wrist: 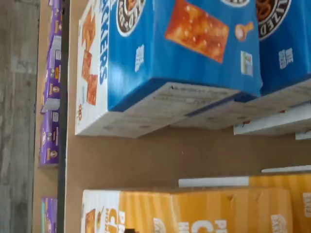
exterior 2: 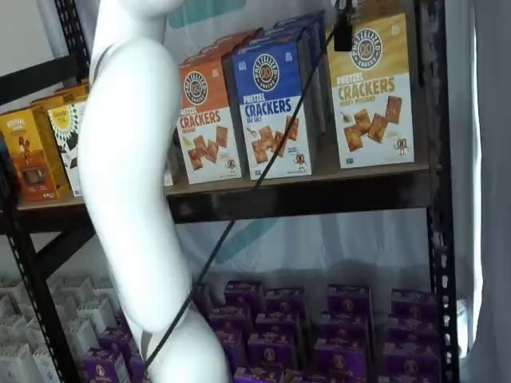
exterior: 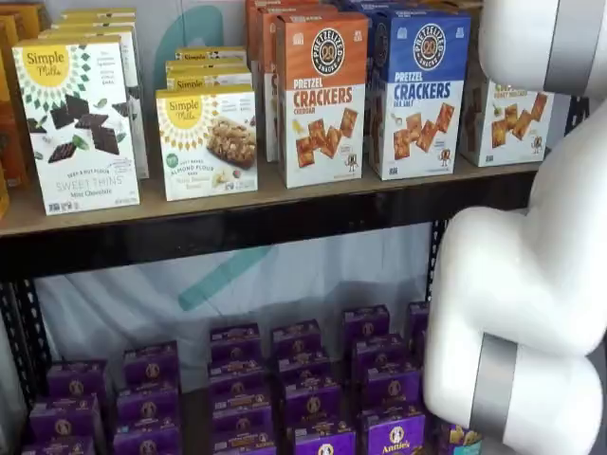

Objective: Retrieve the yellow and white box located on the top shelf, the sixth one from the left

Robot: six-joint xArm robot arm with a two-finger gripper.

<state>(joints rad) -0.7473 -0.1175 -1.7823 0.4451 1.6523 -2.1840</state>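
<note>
The yellow and white box (exterior 2: 371,88) stands upright at the right end of the top shelf (exterior 2: 303,195), next to a blue Pretzel Crackers box (exterior 2: 275,104). In a shelf view only its white lower part (exterior: 507,118) shows, behind the white arm. The wrist view shows its yellow side (wrist: 194,211), the blue box (wrist: 184,48) and bare tan shelf board (wrist: 160,155) between them. My gripper (exterior 2: 343,28) shows only as a black finger hanging from the view's upper edge, in front of the yellow box's top left corner. No gap or grip can be made out.
An orange Pretzel Crackers box (exterior: 321,100) and white Simple Mills boxes (exterior: 76,123) stand further left on the top shelf. Small purple boxes (exterior: 294,398) fill the lower tier. The white arm (exterior 2: 132,183) covers much of both shelf views. A black cable (exterior 2: 239,211) hangs from the gripper.
</note>
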